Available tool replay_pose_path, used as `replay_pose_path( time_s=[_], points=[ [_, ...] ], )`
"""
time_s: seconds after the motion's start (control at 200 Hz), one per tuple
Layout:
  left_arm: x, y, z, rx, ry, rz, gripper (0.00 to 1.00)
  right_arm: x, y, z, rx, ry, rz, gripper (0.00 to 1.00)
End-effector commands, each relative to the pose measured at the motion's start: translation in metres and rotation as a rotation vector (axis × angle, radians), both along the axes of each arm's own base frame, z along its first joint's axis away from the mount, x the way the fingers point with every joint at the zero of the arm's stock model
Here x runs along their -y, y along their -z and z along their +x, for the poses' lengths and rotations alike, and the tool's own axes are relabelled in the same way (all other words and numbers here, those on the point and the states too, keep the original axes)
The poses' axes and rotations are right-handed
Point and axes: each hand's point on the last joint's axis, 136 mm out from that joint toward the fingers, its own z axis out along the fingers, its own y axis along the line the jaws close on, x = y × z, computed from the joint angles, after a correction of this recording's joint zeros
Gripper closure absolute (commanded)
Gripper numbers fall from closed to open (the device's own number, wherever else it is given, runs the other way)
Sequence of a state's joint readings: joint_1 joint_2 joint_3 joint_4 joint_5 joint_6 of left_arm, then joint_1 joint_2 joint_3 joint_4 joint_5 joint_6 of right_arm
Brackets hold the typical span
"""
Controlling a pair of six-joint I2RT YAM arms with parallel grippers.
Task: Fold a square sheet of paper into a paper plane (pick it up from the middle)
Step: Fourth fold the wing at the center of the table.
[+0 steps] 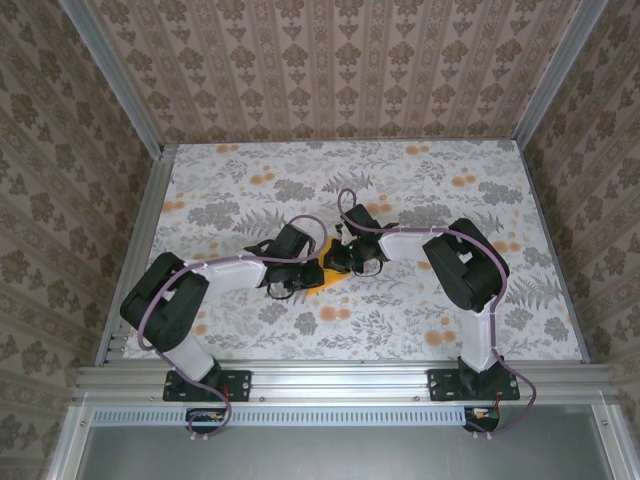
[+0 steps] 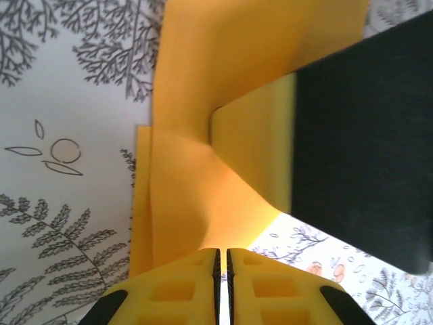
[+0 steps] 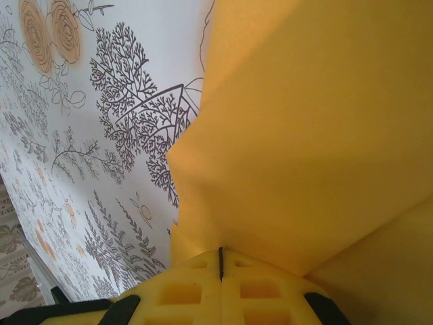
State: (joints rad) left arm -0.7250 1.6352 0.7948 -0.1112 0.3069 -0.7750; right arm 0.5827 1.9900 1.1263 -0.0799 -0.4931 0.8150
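The square sheet of paper [image 1: 322,276], bright orange-yellow and partly folded, lies mid-table between my two grippers. The left gripper [image 1: 300,272] meets it from the left and the right gripper [image 1: 346,262] from the right. In the left wrist view the paper [image 2: 203,81] rises in a curved flap up to the left gripper [image 2: 223,252], whose jaws stand nearly together on its edge with a thin slit between them. In the right wrist view the paper [image 3: 304,135] lifts to the right gripper [image 3: 220,250], which is shut on it. Layered folds show along the paper's left edge [image 2: 142,203].
The table carries a floral cloth [image 1: 400,310] with grey leaves and small orange blossoms. Patterned walls and aluminium rails [image 1: 140,240] enclose it on three sides. The dark body of the right gripper [image 2: 358,135] looms close on the right of the left wrist view.
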Motion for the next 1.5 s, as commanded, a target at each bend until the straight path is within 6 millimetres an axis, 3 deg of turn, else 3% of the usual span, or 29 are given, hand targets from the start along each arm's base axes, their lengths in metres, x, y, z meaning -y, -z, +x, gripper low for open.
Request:
replay_pose_path(
  time_s=[0.0,0.62,0.82,1.1,1.495],
  points=[
    [-0.001,0.004,0.001,-0.032,-0.016,0.004,0.86,0.024,0.037,-0.016,-0.099,0.039,-0.134,0.98],
    [-0.042,0.033,-0.014,-0.085,-0.078,0.125,0.89,0.025,0.035,-0.015,-0.096,0.038,-0.134,0.98],
    [-0.050,0.034,-0.015,-0.089,-0.095,0.131,0.93,0.014,0.012,0.000,-0.038,0.022,-0.064,0.98],
    [-0.045,0.030,-0.013,-0.087,-0.093,0.079,0.96,-0.001,-0.028,0.017,0.057,-0.012,0.049,0.98],
    [-0.015,-0.006,0.006,-0.003,-0.051,-0.076,0.94,0.005,-0.005,0.015,0.008,0.003,-0.005,0.98]
  ],
)
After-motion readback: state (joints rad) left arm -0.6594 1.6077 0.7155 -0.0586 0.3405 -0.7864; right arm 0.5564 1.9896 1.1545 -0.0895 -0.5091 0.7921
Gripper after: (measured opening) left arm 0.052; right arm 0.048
